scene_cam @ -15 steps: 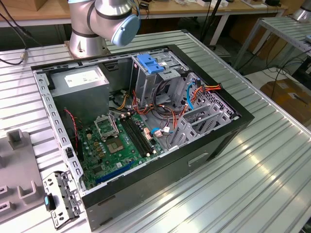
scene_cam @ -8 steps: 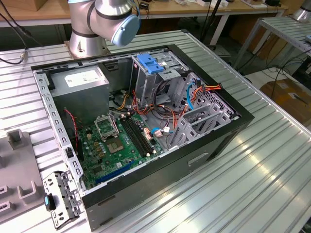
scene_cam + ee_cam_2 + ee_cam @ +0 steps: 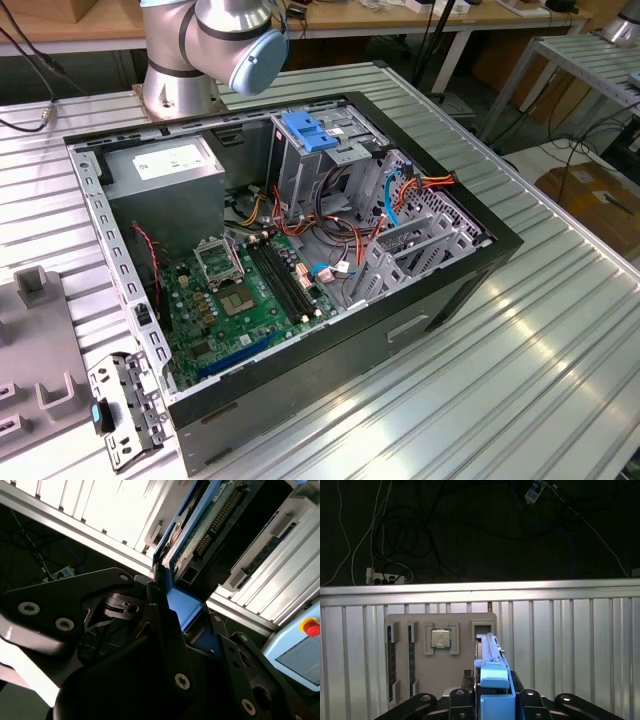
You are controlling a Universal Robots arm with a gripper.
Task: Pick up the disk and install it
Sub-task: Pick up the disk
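In both wrist views my gripper (image 3: 494, 700) (image 3: 186, 616) is shut on the disk (image 3: 490, 652) (image 3: 200, 527). It grips the disk by its blue carrier frame (image 3: 493, 677) (image 3: 184, 605). The disk stands on edge, and its circuit-board side shows in the second wrist view. It hangs over a grey holder tray (image 3: 462, 670) whose upright slot (image 3: 482, 628) looks vacant. The exterior view has the open computer case (image 3: 300, 260) with its grey drive cage (image 3: 310, 165) under a blue latch (image 3: 308, 133). The arm's base (image 3: 215, 50) stands behind the case.
The tray also holds a processor chip (image 3: 440, 639) and memory sticks (image 3: 412, 655). Inside the case are a green motherboard (image 3: 250, 290), a grey power supply box (image 3: 170, 165) and loose cables (image 3: 400, 195). A metal bracket (image 3: 125, 410) lies beside the case. A red stop button (image 3: 312, 628) is nearby.
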